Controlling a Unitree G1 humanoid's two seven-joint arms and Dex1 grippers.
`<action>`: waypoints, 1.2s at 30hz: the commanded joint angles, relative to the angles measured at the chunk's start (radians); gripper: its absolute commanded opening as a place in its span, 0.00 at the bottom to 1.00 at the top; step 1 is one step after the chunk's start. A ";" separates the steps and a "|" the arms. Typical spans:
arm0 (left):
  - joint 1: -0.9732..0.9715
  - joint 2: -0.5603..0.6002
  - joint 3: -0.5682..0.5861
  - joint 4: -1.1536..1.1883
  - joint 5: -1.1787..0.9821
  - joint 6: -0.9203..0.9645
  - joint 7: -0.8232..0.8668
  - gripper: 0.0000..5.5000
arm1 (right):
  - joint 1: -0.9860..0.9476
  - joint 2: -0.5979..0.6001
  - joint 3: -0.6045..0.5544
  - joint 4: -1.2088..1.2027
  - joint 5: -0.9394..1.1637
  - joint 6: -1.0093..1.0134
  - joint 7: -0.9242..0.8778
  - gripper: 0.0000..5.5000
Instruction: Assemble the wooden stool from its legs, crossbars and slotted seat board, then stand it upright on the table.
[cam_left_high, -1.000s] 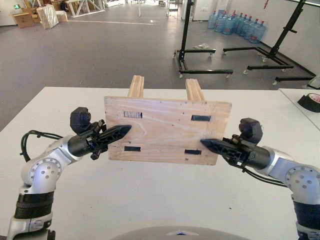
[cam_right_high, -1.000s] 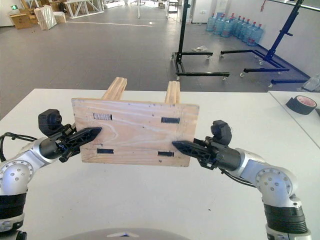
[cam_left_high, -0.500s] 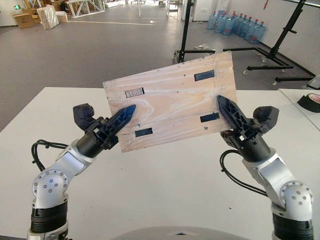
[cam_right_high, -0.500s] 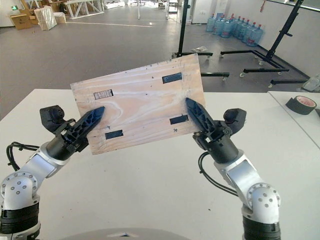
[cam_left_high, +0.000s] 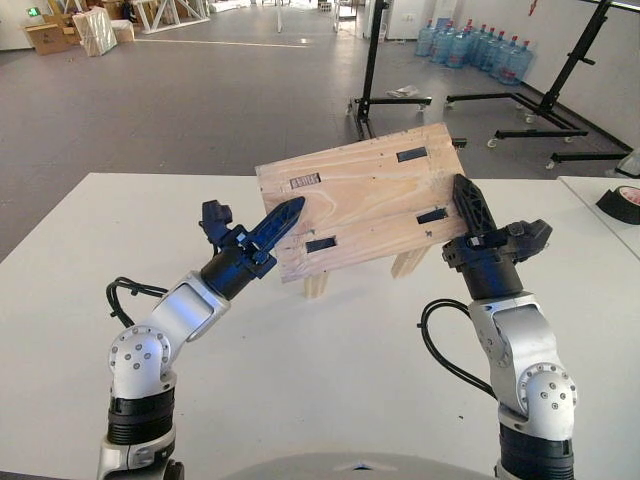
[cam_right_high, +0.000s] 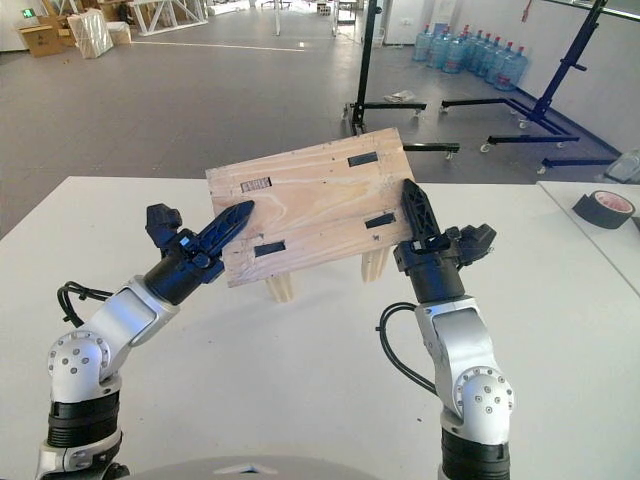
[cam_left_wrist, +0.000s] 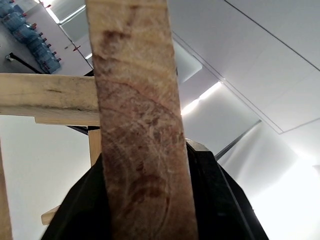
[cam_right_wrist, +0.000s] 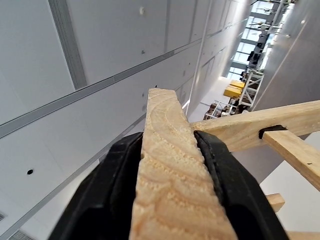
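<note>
Two grippers pinched opposite short ends of the slotted seat board (cam_left_high: 360, 195), its long axis spanning between them: left gripper (cam_left_high: 284, 216) lower, right gripper (cam_left_high: 466, 198) higher, legs (cam_left_high: 316, 284) hanging below toward the table (cam_left_high: 300, 400).

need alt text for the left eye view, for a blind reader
Two robot hands hold a wooden stool, tilted, over a white table: the left hand grips the seat board at its left edge, the right hand at its right edge. Two legs show below the board.
</note>
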 joint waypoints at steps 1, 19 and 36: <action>-0.180 -0.069 0.053 0.064 0.172 -0.164 0.338 0.26 | -0.052 -0.023 0.187 -0.078 -0.055 0.158 -0.055 0.28; -0.537 -0.007 0.071 0.393 0.672 -0.290 0.488 0.47 | -0.381 0.130 0.148 0.049 -0.250 -0.017 -0.655 0.25; -0.431 -0.088 0.099 0.219 0.771 -0.260 0.338 0.47 | -0.311 0.091 0.034 0.289 -0.189 0.141 -0.677 0.39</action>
